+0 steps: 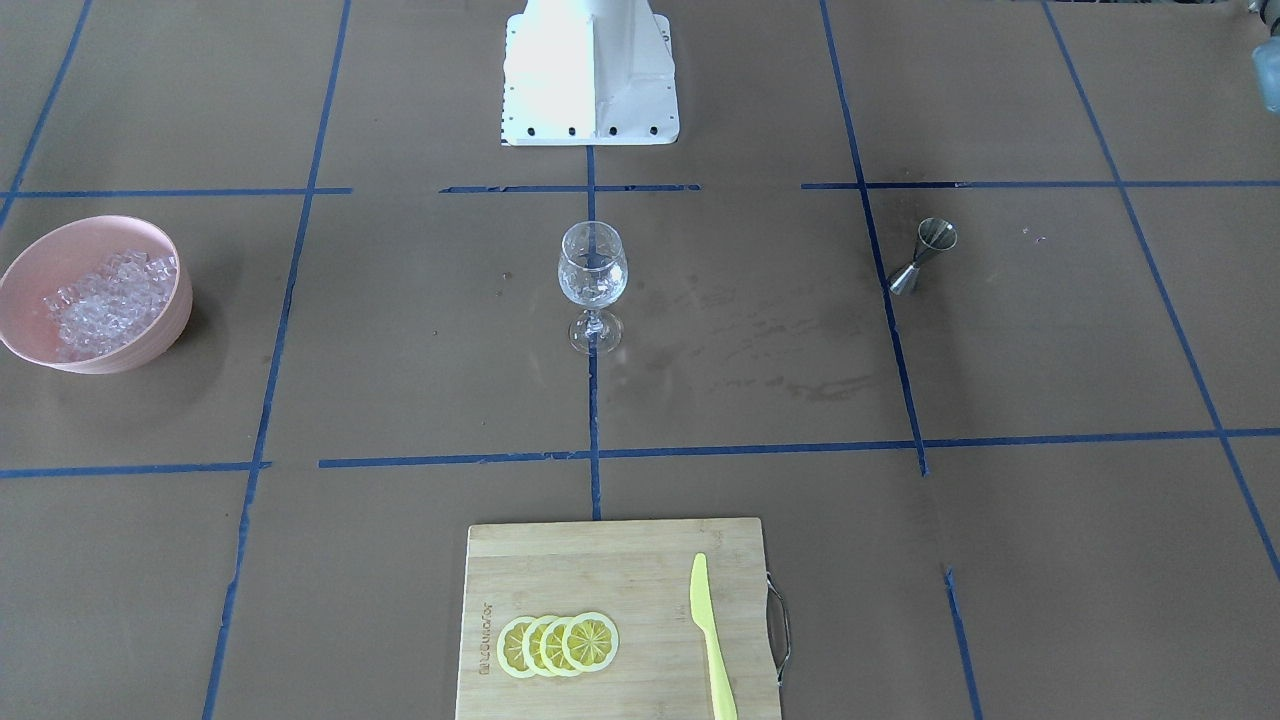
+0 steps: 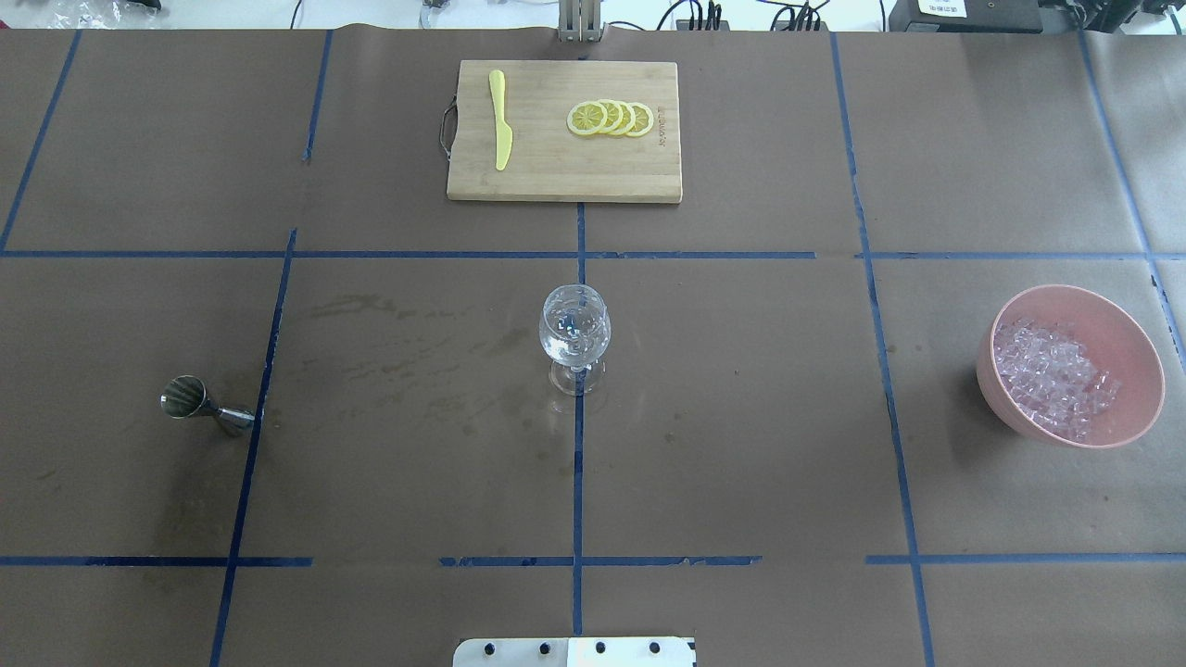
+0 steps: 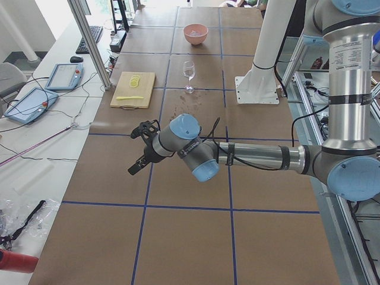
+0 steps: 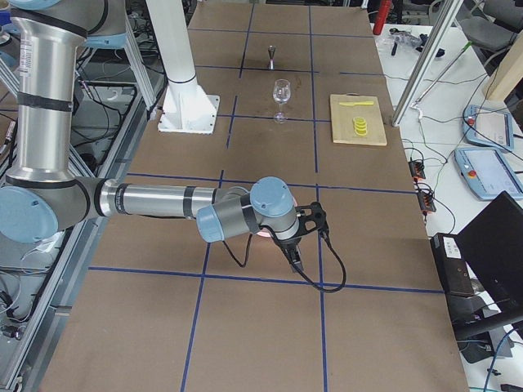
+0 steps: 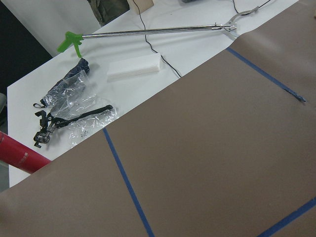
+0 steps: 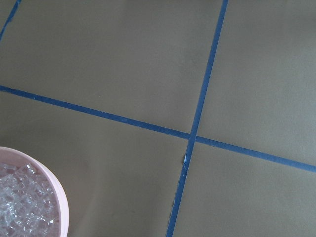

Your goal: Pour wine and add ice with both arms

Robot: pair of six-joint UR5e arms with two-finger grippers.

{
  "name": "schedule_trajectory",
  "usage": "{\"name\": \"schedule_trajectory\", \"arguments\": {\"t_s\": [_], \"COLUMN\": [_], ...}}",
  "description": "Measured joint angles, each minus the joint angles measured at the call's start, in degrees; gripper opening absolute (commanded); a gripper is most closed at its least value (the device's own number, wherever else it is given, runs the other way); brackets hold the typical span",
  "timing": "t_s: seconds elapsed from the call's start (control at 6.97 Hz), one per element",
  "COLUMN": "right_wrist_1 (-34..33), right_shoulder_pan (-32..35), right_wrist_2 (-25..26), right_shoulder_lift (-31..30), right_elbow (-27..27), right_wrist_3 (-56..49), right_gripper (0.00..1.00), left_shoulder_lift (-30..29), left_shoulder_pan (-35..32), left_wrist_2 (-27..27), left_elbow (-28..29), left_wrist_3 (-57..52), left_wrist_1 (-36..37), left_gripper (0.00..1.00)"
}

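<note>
Brown paper covers the desk [image 2: 741,417]. Ice [image 2: 1052,375] fills a pink bowl [image 2: 1132,333] toward its right edge, and a wine glass [image 2: 574,329] stands mid-desk. I cannot tell whether the left tool [image 3: 140,148] and right tool [image 4: 302,245] have their fingers apart or together.

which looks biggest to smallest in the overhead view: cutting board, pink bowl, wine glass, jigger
1. cutting board
2. pink bowl
3. wine glass
4. jigger, standing upright

The left arm [image 3: 255,155] sticks out flat and low, with the left gripper [image 3: 138,151] at its tip. The right arm [image 4: 155,198] does too, with the right gripper [image 4: 304,238]. I cannot tell whether either gripper is open or closed.
</note>
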State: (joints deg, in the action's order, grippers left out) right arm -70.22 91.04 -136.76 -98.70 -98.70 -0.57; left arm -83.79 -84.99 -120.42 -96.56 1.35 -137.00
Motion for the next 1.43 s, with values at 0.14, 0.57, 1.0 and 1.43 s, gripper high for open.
{"name": "schedule_trajectory", "arguments": {"t_s": [0.14,0.57,1.0,1.43], "right_wrist_1": [0.0,0.0,0.1,3.0], "right_shoulder_pan": [0.0,0.0,-0.2,-7.2], "right_wrist_2": [0.0,0.0,0.0,0.8], "right_shoulder_lift": [0.0,0.0,0.1,-0.5], "right_elbow": [0.0,0.0,-0.4,-6.0], "right_wrist_3": [0.0,0.0,2.1,14.7], "right_gripper": [1.00,1.00,1.00,1.00], "left_shoulder_lift": [1.0,-1.7,2.2,3.3], "left_shoulder_pan": [-1.5,-3.3,-4.8,-5.0], "left_wrist_2": [-0.8,-2.9,-14.5,-15.7], "left_elbow": [0.3,0.5,-2.3,-4.8], "left_wrist_3": [-2.5,-4.3,-4.4,-4.4], "left_wrist_1": [6.6,37.3,43.9,43.8], "left_gripper": [1.00,1.00,1.00,1.00]}}
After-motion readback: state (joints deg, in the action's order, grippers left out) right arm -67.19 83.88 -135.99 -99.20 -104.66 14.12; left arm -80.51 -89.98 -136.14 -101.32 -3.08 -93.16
